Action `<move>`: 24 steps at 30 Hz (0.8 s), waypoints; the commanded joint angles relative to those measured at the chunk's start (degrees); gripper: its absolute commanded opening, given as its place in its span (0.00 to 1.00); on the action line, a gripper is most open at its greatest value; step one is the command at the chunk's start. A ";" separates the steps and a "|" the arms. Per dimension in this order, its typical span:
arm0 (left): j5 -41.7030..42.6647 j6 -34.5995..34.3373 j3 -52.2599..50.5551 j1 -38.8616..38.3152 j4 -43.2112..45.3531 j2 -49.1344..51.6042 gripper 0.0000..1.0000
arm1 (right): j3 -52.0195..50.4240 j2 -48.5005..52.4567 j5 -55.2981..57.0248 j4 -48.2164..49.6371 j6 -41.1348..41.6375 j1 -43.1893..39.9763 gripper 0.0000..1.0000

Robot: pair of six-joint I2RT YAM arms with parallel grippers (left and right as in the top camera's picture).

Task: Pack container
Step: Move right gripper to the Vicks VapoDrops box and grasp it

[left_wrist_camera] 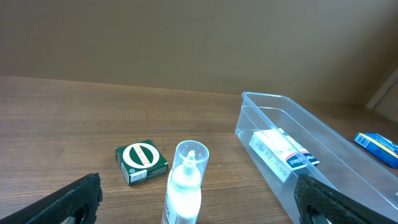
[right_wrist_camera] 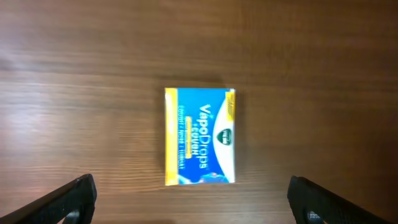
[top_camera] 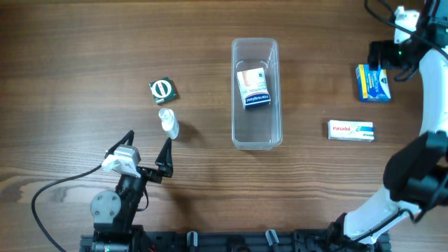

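Note:
The clear plastic container (top_camera: pixel 256 133) stands mid-table with a white and blue box (top_camera: pixel 253 89) lying inside; it also shows in the left wrist view (left_wrist_camera: pixel 323 134). A small white bottle (top_camera: pixel 169 122) lies left of it, next to a green box (top_camera: pixel 163 89). My left gripper (top_camera: pixel 148 148) is open just short of the bottle (left_wrist_camera: pixel 185 183), which lies between its fingers' line. My right gripper (top_camera: pixel 383 57) hovers open over a blue and yellow VapoDrops box (top_camera: pixel 373 82), seen from above in the right wrist view (right_wrist_camera: pixel 199 137). A white Panadol box (top_camera: pixel 351 130) lies right of the container.
The table is dark brown wood. A black cable (top_camera: pixel 49 192) runs from the left arm toward the front left. The right arm's white links (top_camera: pixel 434 91) stretch along the right edge.

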 commanded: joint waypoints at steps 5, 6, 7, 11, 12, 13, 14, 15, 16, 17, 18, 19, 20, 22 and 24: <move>0.48 1.11 -0.37 0.44 -0.13 -0.35 1.00 | -0.24 7.72 -1.97 2.12 -3.15 -2.16 1.00; 0.48 1.11 -0.37 0.44 -0.13 -0.35 1.00 | -0.24 8.59 -1.97 2.21 -3.15 -2.21 1.00; 0.48 1.11 -0.37 0.44 -0.11 -0.35 1.00 | -0.26 9.66 -1.97 2.19 -3.15 -2.21 1.00; 0.48 1.11 -0.37 0.44 -0.11 -0.35 1.00 | -0.28 12.76 -1.44 2.16 -3.15 -2.32 1.00; 0.48 1.11 -0.37 0.44 -0.13 -0.35 1.00 | -0.31 13.07 -1.36 2.14 -3.13 -2.54 1.00; 0.48 1.11 -0.37 0.44 -0.11 -0.35 1.00 | -0.44 13.49 -1.36 2.27 -3.15 -2.82 1.00; 0.48 1.11 -0.37 0.44 -0.13 -0.35 1.00 | -0.46 13.66 -1.36 2.29 -3.15 -3.26 1.00; 0.48 1.11 -0.37 0.44 -0.13 -0.35 1.00 | -0.46 13.94 -1.40 2.29 -3.10 -3.65 1.00; 0.48 1.11 -0.37 0.44 -0.11 -0.35 1.00 | -0.59 14.03 -1.70 2.34 -3.15 -4.20 1.00; 0.48 1.11 -0.37 0.44 -0.13 -0.35 1.00 | -0.98 14.12 -2.86 2.58 -3.58 -4.68 1.00; 0.48 1.11 -0.37 0.44 -0.13 -0.35 1.00 | -1.16 14.14 -4.07 2.80 -3.61 -5.07 1.00; 0.48 1.11 -0.37 0.44 -0.13 -0.35 1.00 | -1.46 14.14 -4.90 3.26 -3.61 -5.33 1.00; 0.48 1.11 -0.37 0.44 -0.13 -0.35 1.00 | -1.77 14.14 -5.33 3.67 -3.58 -5.53 1.00; 0.48 1.11 -0.37 0.44 -0.11 -0.35 1.00 | -2.73 14.14 -5.42 4.72 -3.85 -5.62 1.00; 0.48 1.11 -0.37 0.44 -0.13 -0.35 1.00 | -3.52 14.21 -5.44 5.40 -4.20 -5.57 1.00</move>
